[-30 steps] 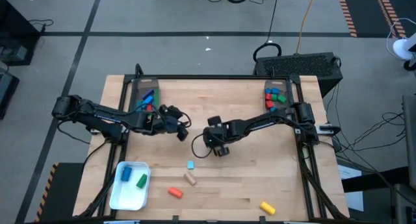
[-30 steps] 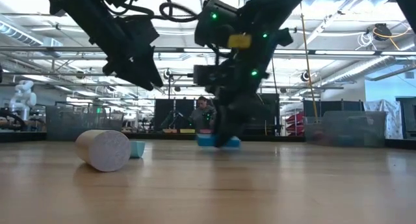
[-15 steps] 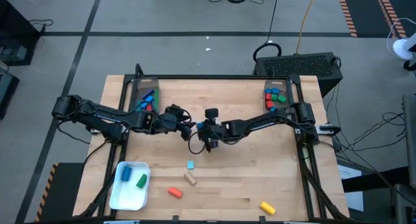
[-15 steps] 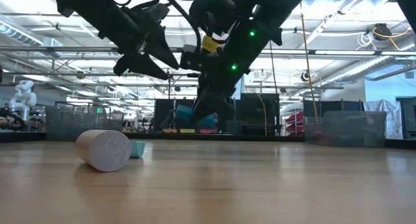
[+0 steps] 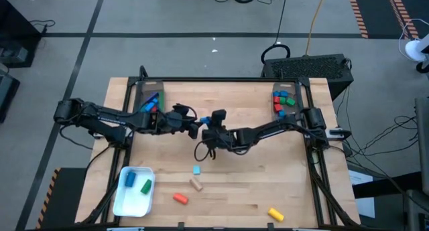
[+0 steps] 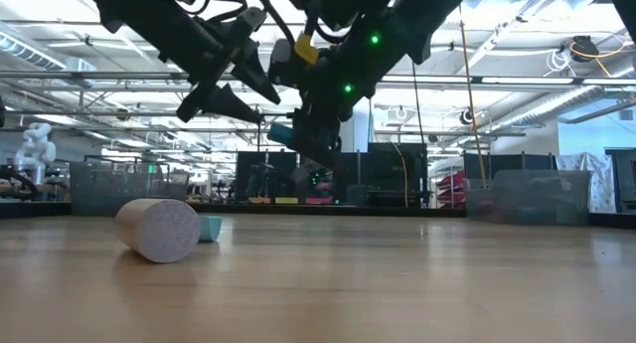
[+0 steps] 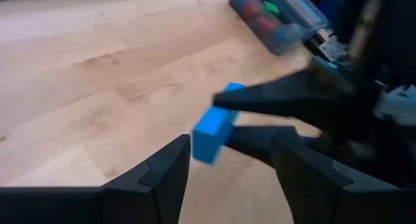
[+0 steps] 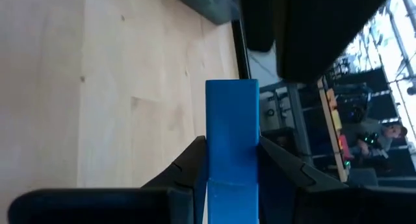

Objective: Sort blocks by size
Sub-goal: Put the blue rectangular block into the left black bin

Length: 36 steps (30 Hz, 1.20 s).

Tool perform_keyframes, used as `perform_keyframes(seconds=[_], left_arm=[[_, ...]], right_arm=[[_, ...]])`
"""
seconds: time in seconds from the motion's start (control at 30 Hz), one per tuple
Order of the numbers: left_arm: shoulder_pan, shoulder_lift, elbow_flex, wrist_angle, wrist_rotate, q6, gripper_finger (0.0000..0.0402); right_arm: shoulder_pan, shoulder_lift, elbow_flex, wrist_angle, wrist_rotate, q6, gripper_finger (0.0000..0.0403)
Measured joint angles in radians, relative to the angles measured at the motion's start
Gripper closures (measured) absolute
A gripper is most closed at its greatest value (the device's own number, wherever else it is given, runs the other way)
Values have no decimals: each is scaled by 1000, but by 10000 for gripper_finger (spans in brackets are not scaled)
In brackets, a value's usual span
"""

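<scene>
A blue bar block [image 7: 211,132] hangs above the middle of the table, with my right gripper [image 5: 206,132] shut on it. The right wrist view shows the bar [image 8: 232,133] standing out past the fingertips. My left gripper [image 7: 227,178] faces it from the table's left, open, with its fingers a short way from the bar's free end and touching nothing. Loose blocks lie on the near half of the table: a light blue cube [image 5: 196,170], a tan cylinder [image 5: 196,184], an orange one [image 5: 179,198] and a yellow one [image 5: 275,213]. My right gripper pinches the blue bar's two long sides [image 8: 232,178] between its two fingers [image 8: 276,162]. The fingers come from the table's right, slanting a little downward, and lie along the bar. The bar's free end [image 7: 207,143] sticks out past the fingertips, and the bar is lifted clear of the table.
A white tray [image 5: 120,201] at the near left holds a blue and a green block. Two clear bins with blocks stand at the far left [image 5: 149,100] and far right [image 5: 285,100]. In the low view the tan cylinder [image 6: 159,229] lies close in front.
My right gripper has lifted the blue bar off the table, carrying it up and toward the table's left and far edge. It has also tipped from pointing down to nearly level. My left gripper has rolled and edged toward the bar, staying open.
</scene>
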Motion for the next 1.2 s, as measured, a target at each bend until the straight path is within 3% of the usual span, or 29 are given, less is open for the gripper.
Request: perform_keyframes(seconds=[0.53, 0.63, 0.93, 1.07, 1.2], left_arm=[[9, 0, 0, -26, 11, 80, 188], [9, 0, 0, -26, 10, 87, 209], [9, 0, 0, -9, 9, 97, 320], [9, 0, 0, -3, 5, 113, 328], [9, 0, 0, 1, 1, 134, 305]], right_arm=[[22, -2, 1, 112, 5, -73, 310], [22, -2, 1, 112, 17, -80, 310], [23, -2, 1, 143, 41, -125, 309], [22, -2, 1, 152, 42, -141, 309], [23, -2, 0, 179, 39, -161, 309]])
